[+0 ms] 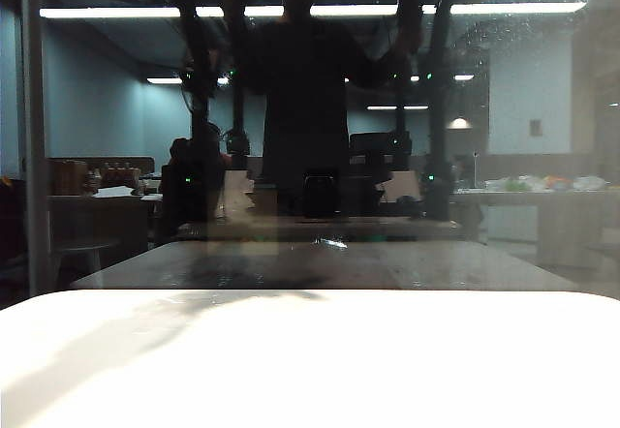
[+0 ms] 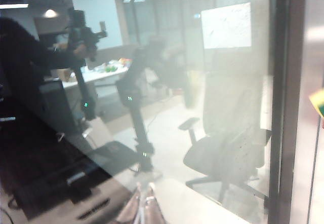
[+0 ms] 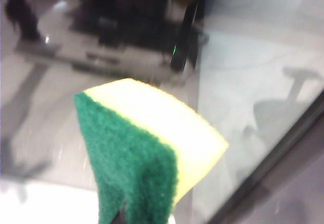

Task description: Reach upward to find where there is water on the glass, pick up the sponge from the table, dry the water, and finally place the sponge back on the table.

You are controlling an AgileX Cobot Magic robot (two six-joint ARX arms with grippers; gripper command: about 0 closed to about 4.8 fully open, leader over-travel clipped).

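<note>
My right end effector [image 3: 121, 215] clamps the sponge [image 3: 147, 153] near the glass [image 3: 253, 82]; a weak corner pinch could drop it before reaching the water [image 1: 504, 21], and my left end effector is shut on nothing.

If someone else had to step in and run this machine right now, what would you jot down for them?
Right tool: shut on the sponge, held up in front of the glass.
Left tool: only its tips show, facing the glass; it is shut. Holds nothing visible.
Water: fine droplets high on the pane's right side in the exterior view.
Table: the sponge is off it.
Done: water located, sponge picked up.
Left: wipe the droplets dry, return the sponge to the table.
</note>
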